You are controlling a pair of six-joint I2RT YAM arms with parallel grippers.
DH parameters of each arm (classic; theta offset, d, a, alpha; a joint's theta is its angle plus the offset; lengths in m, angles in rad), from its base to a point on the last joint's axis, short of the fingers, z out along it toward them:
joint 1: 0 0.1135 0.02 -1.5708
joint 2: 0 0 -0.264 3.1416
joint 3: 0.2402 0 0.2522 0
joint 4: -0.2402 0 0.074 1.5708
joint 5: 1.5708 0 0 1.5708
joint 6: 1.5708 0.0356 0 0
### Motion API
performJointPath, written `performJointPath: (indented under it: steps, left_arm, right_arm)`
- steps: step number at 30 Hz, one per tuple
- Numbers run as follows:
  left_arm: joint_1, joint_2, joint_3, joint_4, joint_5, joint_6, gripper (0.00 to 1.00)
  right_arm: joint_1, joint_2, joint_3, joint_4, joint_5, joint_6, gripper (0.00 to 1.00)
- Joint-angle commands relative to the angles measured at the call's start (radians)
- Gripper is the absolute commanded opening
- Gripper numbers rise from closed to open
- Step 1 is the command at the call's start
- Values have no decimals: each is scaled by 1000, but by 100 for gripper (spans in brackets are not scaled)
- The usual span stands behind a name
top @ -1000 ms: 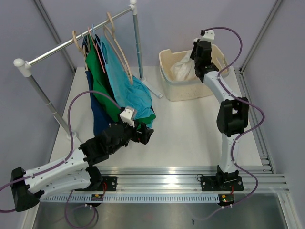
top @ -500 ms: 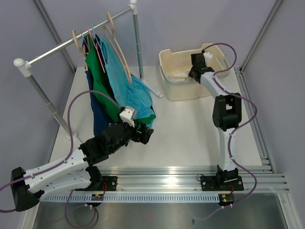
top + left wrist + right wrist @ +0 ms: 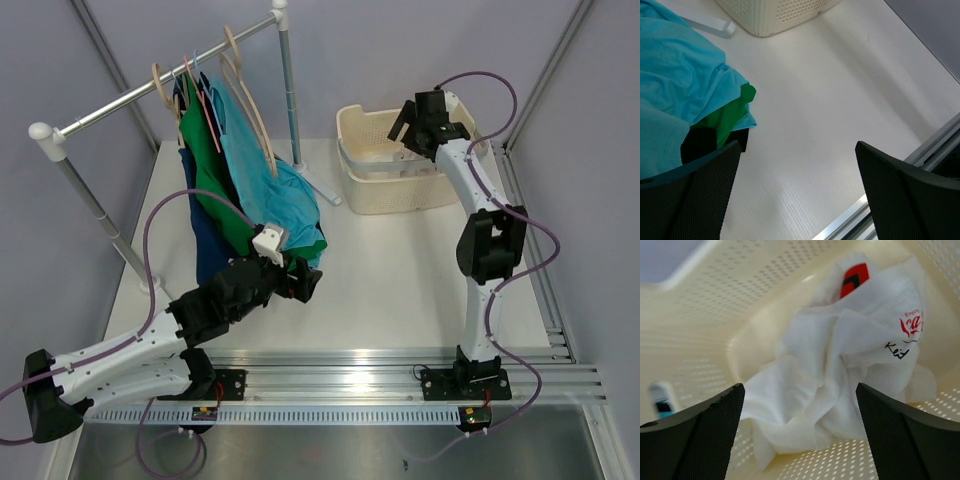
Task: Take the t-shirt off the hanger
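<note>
The white t-shirt (image 3: 840,365), with red print on it, lies crumpled on the floor of the cream basket (image 3: 705,305). My right gripper (image 3: 797,390) hovers open just above it, touching nothing. From above, that gripper (image 3: 412,128) sits over the basket (image 3: 400,200). Pale wooden hangers (image 3: 255,115) still hang on the rail (image 3: 130,100). My left gripper (image 3: 305,283) stands open well above the table, beside the hem of the teal shirt (image 3: 270,180). In the left wrist view the left gripper (image 3: 797,147) has nothing between its fingers.
A green shirt (image 3: 215,170) and a dark blue garment (image 3: 205,245) hang beside the teal one, with a thin pink hanger (image 3: 205,110) among them. The rail's upright post (image 3: 290,95) stands left of the basket. A metal track (image 3: 400,380) runs along the near edge.
My right gripper lowered the white t-shirt into the basket, opened and let it go, then rose a little. The left arm has not moved.
</note>
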Motion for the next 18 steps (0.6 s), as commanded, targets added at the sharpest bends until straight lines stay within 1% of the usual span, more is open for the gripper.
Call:
performJointPath:
  steps: [1, 2, 4, 5, 7, 8, 10, 11, 13, 14, 16, 18]
  left_arm:
    - [-2, 12, 24, 63, -3, 31, 99]
    - [-2, 12, 21, 64, 6, 38, 99]
    - [-2, 9, 17, 78, 16, 42, 99]
    - [-2, 6, 9, 86, 20, 48, 99]
    - [-2, 7, 3, 107, 33, 49, 99]
    - [-2, 12, 3, 112, 43, 51, 99]
    - [-2, 13, 3, 124, 85, 51, 99]
    - [-2, 13, 4, 127, 95, 48, 99]
    - [-2, 12, 0, 127, 103, 45, 99]
    - [-2, 12, -2, 127, 99, 45, 99]
    - [-2, 18, -3, 127, 91, 46, 99]
    - [-4, 27, 0, 127, 91, 49, 99]
  right_arm:
    - [-1, -238, -29, -54, -79, 32, 100]
    - [0, -311, -84, -45, -87, 40, 100]
    - [2, -389, -147, -26, -125, 49, 99]
    - [4, -470, -211, -7, -141, 51, 100]
    - [8, -555, -283, 23, -191, 58, 100]
    - [17, -640, -363, 47, -201, 62, 99]
    - [34, -727, -455, 99, -199, 74, 100]
    - [46, -788, -530, 142, -199, 74, 99]
    - [46, -813, -563, 150, -181, 66, 100]
    - [45, -812, -567, 144, -173, 37, 100]
    - [46, -795, -560, 127, -150, 8, 99]
    - [46, -770, -544, 81, -148, 12, 99]
